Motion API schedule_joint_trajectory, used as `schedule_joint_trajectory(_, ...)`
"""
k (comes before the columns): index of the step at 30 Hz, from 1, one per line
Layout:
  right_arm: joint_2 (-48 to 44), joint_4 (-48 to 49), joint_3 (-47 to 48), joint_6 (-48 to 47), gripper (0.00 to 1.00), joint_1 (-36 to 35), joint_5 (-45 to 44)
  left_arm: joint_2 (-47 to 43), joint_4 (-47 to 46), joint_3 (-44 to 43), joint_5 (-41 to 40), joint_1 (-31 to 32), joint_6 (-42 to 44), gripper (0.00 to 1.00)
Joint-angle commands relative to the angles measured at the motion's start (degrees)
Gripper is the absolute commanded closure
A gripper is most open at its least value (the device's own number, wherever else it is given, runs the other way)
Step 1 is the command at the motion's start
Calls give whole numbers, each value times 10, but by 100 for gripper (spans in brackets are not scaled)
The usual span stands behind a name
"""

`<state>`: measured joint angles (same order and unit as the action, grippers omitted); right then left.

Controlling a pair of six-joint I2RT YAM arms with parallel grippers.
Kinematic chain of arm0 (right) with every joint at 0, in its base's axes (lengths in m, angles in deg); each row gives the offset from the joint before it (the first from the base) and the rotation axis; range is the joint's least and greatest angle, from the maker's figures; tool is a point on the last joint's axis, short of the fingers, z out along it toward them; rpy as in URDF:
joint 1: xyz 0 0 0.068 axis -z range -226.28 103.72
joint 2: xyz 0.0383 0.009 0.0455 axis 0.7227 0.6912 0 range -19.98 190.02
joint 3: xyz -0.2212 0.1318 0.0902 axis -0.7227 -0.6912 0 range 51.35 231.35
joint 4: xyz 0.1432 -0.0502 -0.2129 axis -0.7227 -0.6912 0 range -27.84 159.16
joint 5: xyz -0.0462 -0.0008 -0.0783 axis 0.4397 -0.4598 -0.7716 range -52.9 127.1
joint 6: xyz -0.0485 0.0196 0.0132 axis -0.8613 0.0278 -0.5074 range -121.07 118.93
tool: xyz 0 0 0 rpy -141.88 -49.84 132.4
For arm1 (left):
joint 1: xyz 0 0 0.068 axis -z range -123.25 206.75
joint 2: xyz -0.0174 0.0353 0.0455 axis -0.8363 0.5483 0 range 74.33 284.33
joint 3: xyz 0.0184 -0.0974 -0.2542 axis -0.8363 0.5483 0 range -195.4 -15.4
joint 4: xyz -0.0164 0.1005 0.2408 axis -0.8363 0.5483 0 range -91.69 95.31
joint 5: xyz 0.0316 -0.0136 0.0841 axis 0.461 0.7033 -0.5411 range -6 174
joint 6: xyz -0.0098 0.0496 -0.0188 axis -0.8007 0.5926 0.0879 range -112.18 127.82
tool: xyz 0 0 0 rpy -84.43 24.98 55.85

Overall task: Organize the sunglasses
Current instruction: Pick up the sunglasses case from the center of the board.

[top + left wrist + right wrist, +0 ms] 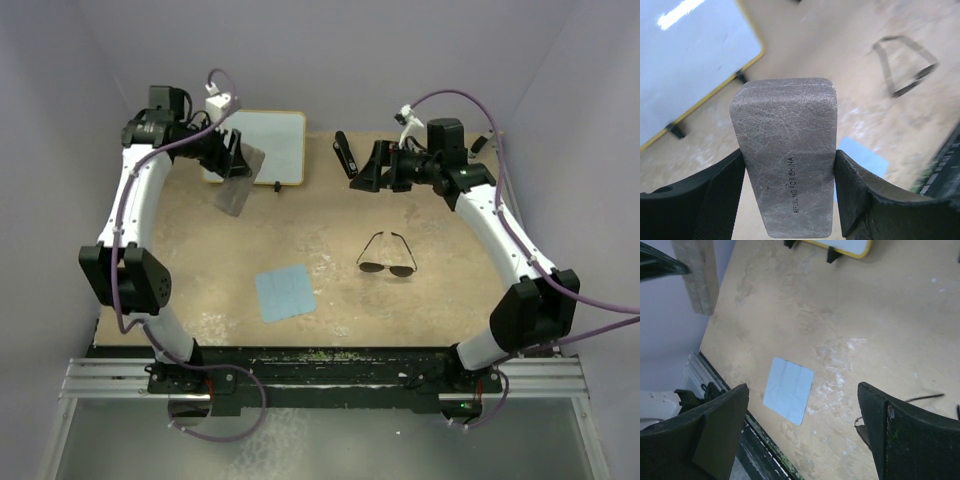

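One pair of aviator sunglasses (388,262) lies on the counter (300,225), right of centre and nearer the right arm, touched by neither end effector. Its front bar, the long axis, runs left to right with a slight tilt. The two dark lenses face the near edge, and the two thin temple arms are unfolded and reach toward the far edge, leaning in toward each other.

The left end effector (788,160) is at the far left, above the counter. It pinches the one grey rectangular case (785,130) across its narrow width, one finger on each long side, so the case juts out past the fingertips.

The right end effector (802,389) hovers at the far right with its fingers spread wide and nothing between them.

One light-blue square cloth (285,293) lies flat near the middle of the near edge, well apart from the sunglasses. One white board with a yellow rim (268,145) sits at the far side.
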<state>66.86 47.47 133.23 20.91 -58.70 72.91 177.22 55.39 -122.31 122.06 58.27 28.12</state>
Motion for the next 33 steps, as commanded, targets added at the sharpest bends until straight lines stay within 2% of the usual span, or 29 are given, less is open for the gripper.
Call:
schedule_joint_trajectory(1, -41, 76, 37, -2, 6, -34, 3, -87, -59, -28, 203, -31, -143, 96)
schedule_joint_trajectory(3, -68, 156, 15, 22, 5, -42, 43, -124, -177, 18, 286, -56, -247, 96)
schedule_joint_trajectory(5, -96, 262, -20, 72, 5, -48, 58, -167, -398, 99, 354, -77, -418, 96)
schedule_joint_trajectory(7, -117, 368, -63, 112, 5, -53, 67, -195, -633, 168, 387, -84, -615, 96)
schedule_joint_trajectory(9, -124, 429, -77, 131, 5, -60, 69, -200, -737, 185, 398, -84, -734, 96)
schedule_joint_trajectory(15, -47, 468, -11, 149, 4, -109, 140, -206, -809, 194, 411, -78, -832, 96)
schedule_joint_trajectory(18, -12, 512, 17, 173, 4, -148, 157, -214, -892, 215, 412, -68, -892, 96)
schedule_joint_trajectory(27, 87, 516, 116, 228, 9, -208, 164, -229, -896, 225, 412, -62, -889, 96)
schedule_joint_trajectory(33, 124, 616, 119, 297, 8, -215, 176, -236, -899, 232, 411, -59, -891, 96)
